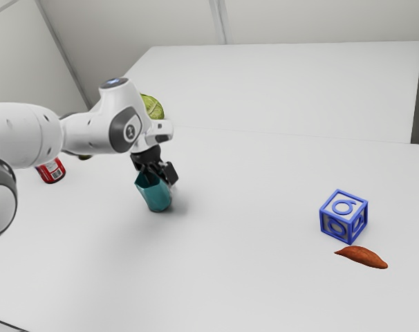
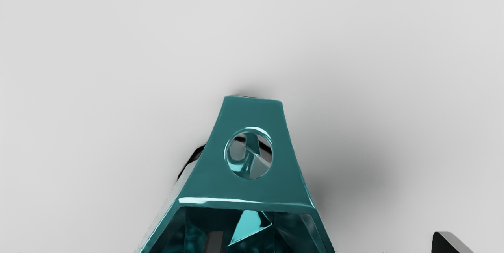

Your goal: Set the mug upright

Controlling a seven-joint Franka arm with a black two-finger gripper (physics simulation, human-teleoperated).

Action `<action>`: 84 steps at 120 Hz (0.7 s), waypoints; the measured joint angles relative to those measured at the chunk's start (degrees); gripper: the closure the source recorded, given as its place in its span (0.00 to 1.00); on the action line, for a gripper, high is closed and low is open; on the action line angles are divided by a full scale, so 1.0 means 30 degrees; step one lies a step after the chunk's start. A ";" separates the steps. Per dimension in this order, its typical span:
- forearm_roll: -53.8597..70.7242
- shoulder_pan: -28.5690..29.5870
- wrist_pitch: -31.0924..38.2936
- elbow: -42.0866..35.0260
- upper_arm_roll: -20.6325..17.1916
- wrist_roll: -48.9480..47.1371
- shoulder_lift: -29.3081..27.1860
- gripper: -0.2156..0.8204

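Observation:
The teal mug [image 1: 155,196] leans in the exterior view, its mouth tipped up toward the exterior view's left and its lower end at the table. My gripper [image 1: 155,171] is at its mouth, fingers pointing down. In the wrist view, the mug [image 2: 252,190] shows its rim and a side with a round hole. The gripper [image 2: 331,242] stands open there: one fingertip [image 2: 214,242] reaches inside the mouth, while the other fingertip [image 2: 449,244] is outside, apart from the wall. The mug's far side is hidden.
On the white table [image 1: 251,277], a blue-framed block [image 1: 343,216] and a reddish-brown sweet potato [image 1: 363,256] lie toward the exterior view's right. A green cabbage [image 1: 153,107] sits behind the arm, and a red can [image 1: 51,171] lies near the exterior view's left.

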 joint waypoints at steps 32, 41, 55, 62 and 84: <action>0.0545 -0.0167 -0.0484 0.0001 0.0001 -0.0162 -0.1984 0.22; 0.0730 -0.0267 -0.0814 0.0355 0.0001 -0.0252 -0.2501 0.21; 0.0862 -0.0140 -0.2235 0.2609 -0.0020 -0.0396 -0.2533 0.21; 0.0882 0.0085 -0.3331 0.4353 -0.0064 -0.0486 -0.2099 0.21; 0.0798 0.0683 -0.7051 0.8615 -0.0196 -0.0794 -0.0656 0.21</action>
